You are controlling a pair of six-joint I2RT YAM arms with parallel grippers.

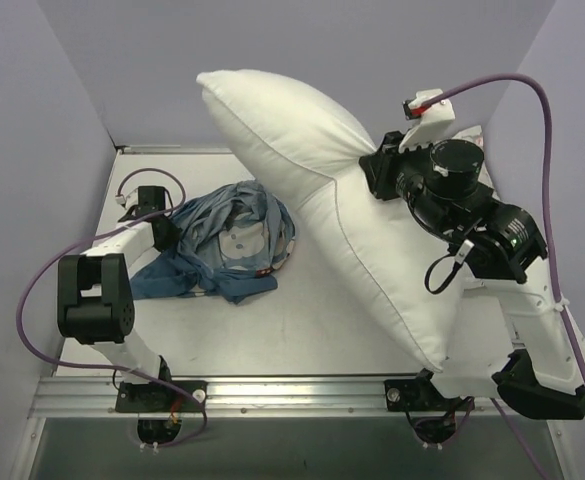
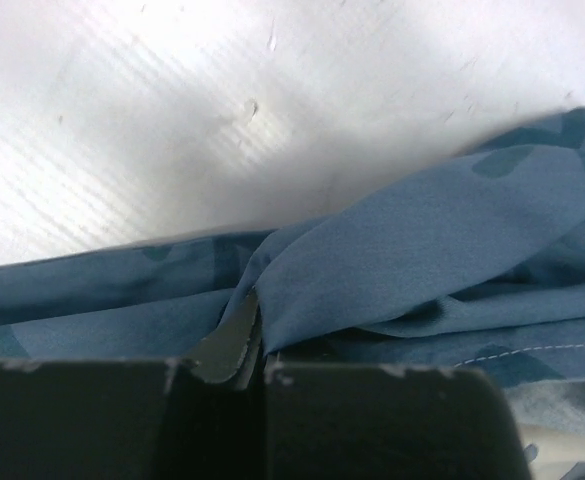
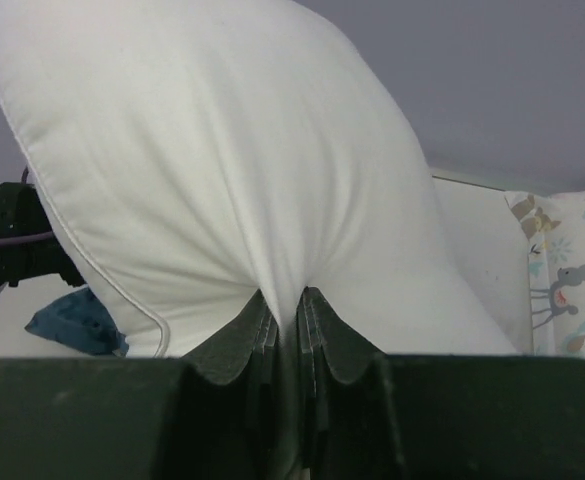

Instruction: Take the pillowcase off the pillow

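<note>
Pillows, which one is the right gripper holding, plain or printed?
The plain white pillow, its fabric pinched in the right gripper; the animal-print pillow lies apart at the side, untouched.

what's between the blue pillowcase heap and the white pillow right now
Nothing: only a strip of bare table separates the pillowcase from the pillow, seen in the top view.

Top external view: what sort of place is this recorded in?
Probably a lab robot cell, not a home: plain lavender partition walls enclose a white tabletop, with an aluminium rail along its near edge and purple cables.
</note>
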